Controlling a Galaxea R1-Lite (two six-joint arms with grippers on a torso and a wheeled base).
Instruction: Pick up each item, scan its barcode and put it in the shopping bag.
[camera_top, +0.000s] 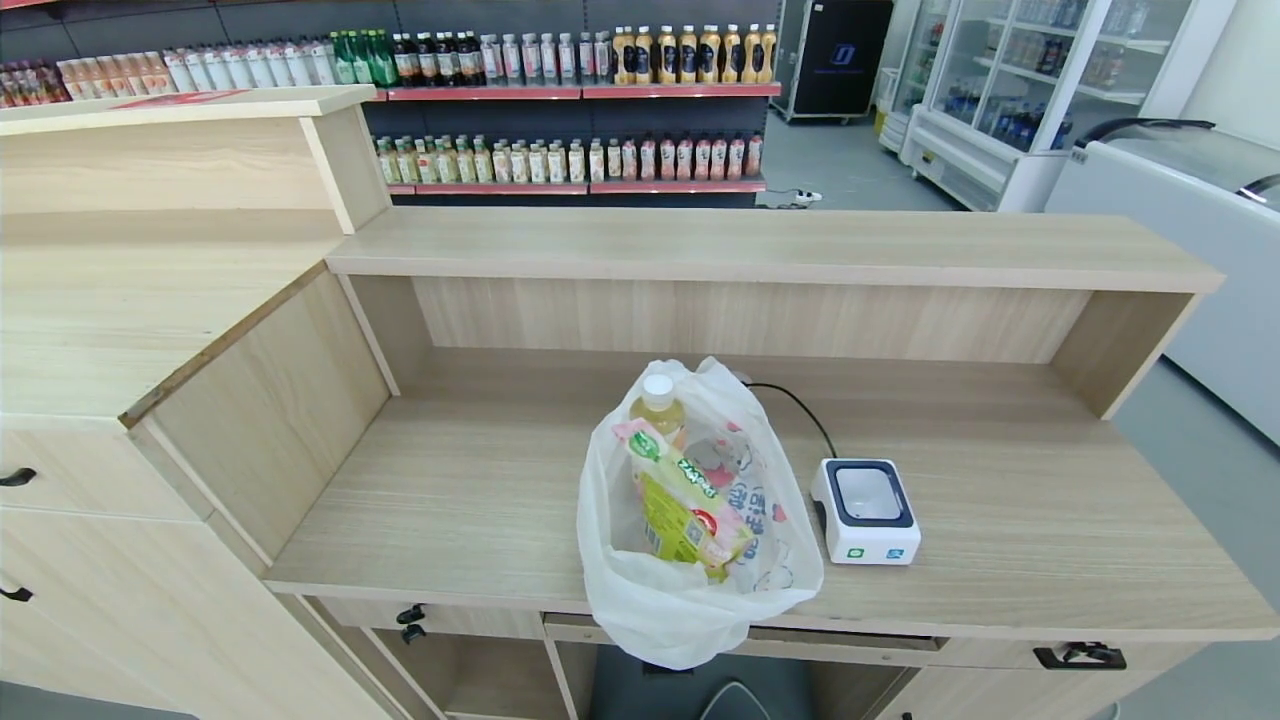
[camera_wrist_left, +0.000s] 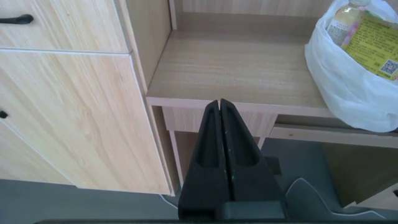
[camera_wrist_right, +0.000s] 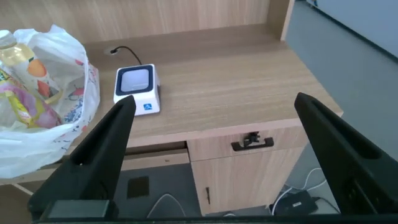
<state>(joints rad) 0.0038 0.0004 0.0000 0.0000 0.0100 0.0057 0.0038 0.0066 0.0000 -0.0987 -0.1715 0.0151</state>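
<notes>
The shopping bag (camera_top: 650, 610), holding a bottle (camera_top: 660, 402) and green snack pouch (camera_top: 685, 505), sits just left of the barcode scanner (camera_top: 865, 510); left gripper (camera_wrist_left: 219, 103) pinched together empty, right gripper (camera_wrist_right: 214, 102) spread wide.

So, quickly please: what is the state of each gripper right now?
Left gripper: closed, holding nothing.
Right gripper: open, holding nothing.

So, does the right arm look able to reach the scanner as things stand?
Probably yes. The right gripper hangs open in front of the counter, the scanner sits near the front edge with bare wood before it, and the shopping bag stands to its left.
</notes>
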